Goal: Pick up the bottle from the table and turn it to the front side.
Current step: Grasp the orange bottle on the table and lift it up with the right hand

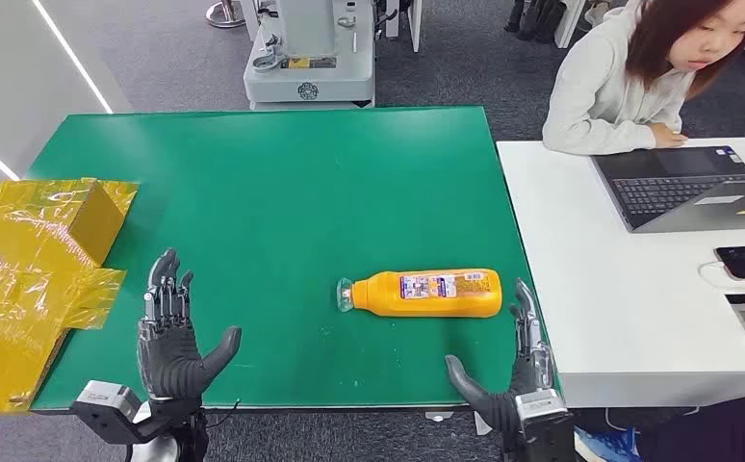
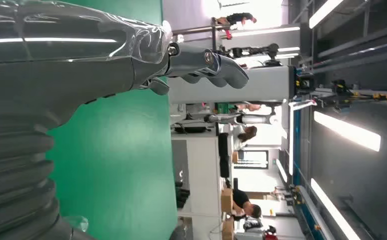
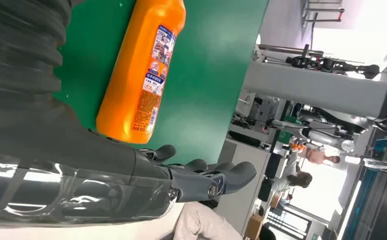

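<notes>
Head view: bottle (image 1: 428,293) lies on its side, long axis left-right, cap left, just beyond the right hand (image 1: 515,371), nearer than left hand (image 1: 170,339); both hands' fingers spread, holding nothing.

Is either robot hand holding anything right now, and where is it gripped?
Nothing is held: left hand and right hand are open; orange plastic bottle lies on the table.

Table (image 1: 282,173) before me: bottle (image 1: 426,294) lying on its side right of centre, cap leftward. My right hand (image 1: 513,371) just beside its base; my left hand (image 1: 171,337) well apart, left. Wrapped box (image 1: 70,217) at left edge.
</notes>
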